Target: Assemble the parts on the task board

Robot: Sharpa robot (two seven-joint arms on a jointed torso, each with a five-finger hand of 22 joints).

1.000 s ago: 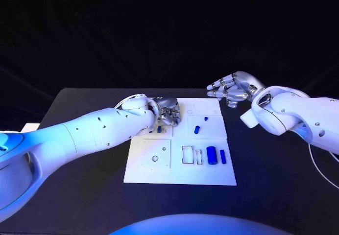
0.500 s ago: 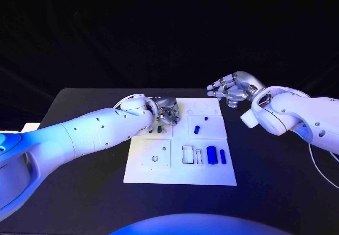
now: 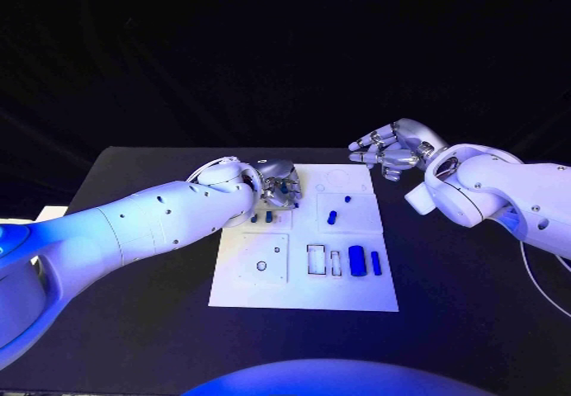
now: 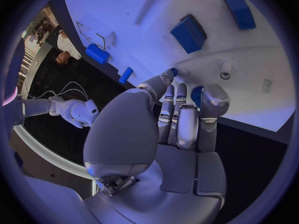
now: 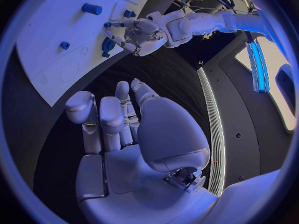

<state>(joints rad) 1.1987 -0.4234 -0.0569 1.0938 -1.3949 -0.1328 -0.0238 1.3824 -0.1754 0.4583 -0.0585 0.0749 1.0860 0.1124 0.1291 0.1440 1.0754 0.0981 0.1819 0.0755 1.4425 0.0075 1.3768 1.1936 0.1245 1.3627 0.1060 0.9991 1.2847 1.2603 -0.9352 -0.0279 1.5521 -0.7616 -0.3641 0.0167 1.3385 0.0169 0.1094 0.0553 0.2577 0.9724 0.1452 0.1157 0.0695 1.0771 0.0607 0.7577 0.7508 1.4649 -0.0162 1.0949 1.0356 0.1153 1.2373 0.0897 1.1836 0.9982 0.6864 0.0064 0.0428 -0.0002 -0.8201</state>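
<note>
The white board (image 3: 304,247) lies flat on the black desk (image 3: 143,272), its long axis running away from the robot. Near its close end, blue parts (image 3: 357,261) lie side by side, their long axes along the board's length. The left hand (image 3: 276,185) is over the far left corner, fingers (image 4: 177,119) curled around a small blue piece (image 4: 196,95). The right hand (image 3: 390,148) hovers beyond the far right corner, fingers apart, holding nothing.

hidden: task board (image 3: 357,299) far-left corner | by: left robot hand (image 3: 276,185)
</note>
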